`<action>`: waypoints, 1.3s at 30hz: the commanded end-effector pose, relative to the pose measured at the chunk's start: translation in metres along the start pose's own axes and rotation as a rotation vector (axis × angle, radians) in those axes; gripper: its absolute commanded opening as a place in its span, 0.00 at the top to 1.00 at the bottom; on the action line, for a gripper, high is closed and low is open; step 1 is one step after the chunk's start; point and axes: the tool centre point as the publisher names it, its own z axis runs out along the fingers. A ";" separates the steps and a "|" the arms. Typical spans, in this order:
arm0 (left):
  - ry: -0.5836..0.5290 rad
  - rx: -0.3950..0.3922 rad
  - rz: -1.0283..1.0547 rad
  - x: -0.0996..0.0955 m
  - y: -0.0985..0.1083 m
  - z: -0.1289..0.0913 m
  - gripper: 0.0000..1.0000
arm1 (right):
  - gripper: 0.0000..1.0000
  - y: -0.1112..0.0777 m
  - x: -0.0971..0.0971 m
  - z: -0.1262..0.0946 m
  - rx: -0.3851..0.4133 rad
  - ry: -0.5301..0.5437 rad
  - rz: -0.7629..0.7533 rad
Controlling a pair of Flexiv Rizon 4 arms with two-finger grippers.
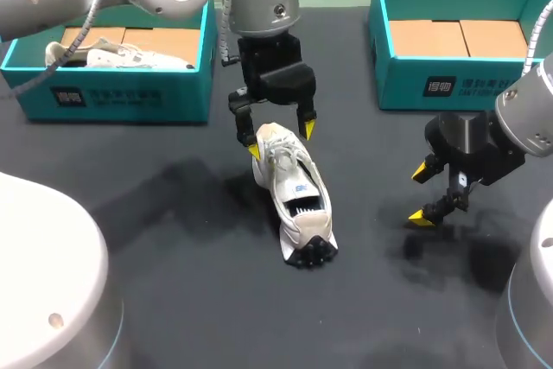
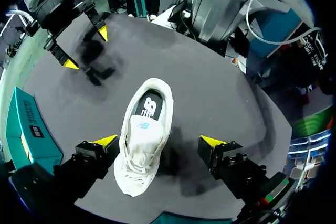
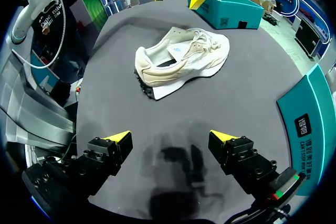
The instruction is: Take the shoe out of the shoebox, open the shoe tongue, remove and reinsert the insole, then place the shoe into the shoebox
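A cream-white shoe (image 1: 294, 192) rests on the black table, its toe toward the back and its heel toward the front. My left gripper (image 1: 281, 140) hangs over its laced front, open. In the left wrist view the shoe (image 2: 144, 140) lies between that gripper's (image 2: 159, 141) spread fingers, close to one yellow tip (image 2: 105, 141) and well apart from the other. My right gripper (image 1: 421, 194) stands open off to the shoe's right with nothing in it. In the right wrist view the shoe (image 3: 181, 59) lies well ahead of the right gripper (image 3: 170, 137).
A teal shoebox (image 1: 130, 101) at the back left holds another pale shoe (image 1: 112, 56). A second teal shoebox (image 1: 458, 84) at the back right shows only its brown cardboard floor. Bare black tabletop (image 1: 199, 300) lies around the shoe.
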 end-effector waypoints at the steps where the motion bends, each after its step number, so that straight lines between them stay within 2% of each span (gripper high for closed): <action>1: 0.008 0.004 0.002 -0.005 0.002 0.002 0.00 | 0.00 0.000 0.001 0.000 0.001 -0.002 0.000; 4: -0.002 0.022 -0.048 -0.004 -0.001 0.005 0.00 | 0.00 0.000 0.001 0.000 0.001 -0.002 0.000; 5: -0.013 0.050 -0.075 -0.001 -0.004 0.007 0.00 | 0.00 0.000 0.001 0.000 0.001 -0.002 0.000; 7: -0.057 0.049 -0.137 0.007 -0.010 0.007 0.00 | 0.00 0.000 0.001 0.000 0.001 -0.002 0.000; 10: -0.114 0.039 -0.401 0.016 -0.027 0.004 0.00 | 0.00 0.000 0.001 0.000 0.001 -0.002 0.000; 11: -0.183 -0.001 -0.595 0.016 -0.034 0.000 0.00 | 0.00 0.000 0.001 0.000 0.001 -0.002 0.000; 22: -0.183 -0.001 -0.595 0.016 -0.034 0.000 0.00 | 0.00 0.000 0.001 0.000 0.001 -0.002 0.000; 24: -0.170 0.026 -0.716 0.010 -0.043 0.010 0.00 | 0.00 0.000 0.001 0.000 0.001 -0.002 0.000; 26: -0.188 0.014 -0.814 0.011 -0.056 0.019 0.00 | 0.00 0.000 0.001 0.000 0.001 -0.002 0.000; 31: -0.214 -0.004 -0.977 0.021 -0.082 0.031 0.00 | 0.00 0.000 0.001 0.000 0.001 -0.002 0.000; 32: -0.264 -0.067 -1.017 0.022 -0.084 0.030 0.00 | 0.00 0.000 0.001 0.000 0.001 -0.002 0.000; 39: -0.264 -0.067 -1.017 0.022 -0.084 0.030 0.00 | 0.00 0.000 0.001 0.000 0.001 -0.002 0.000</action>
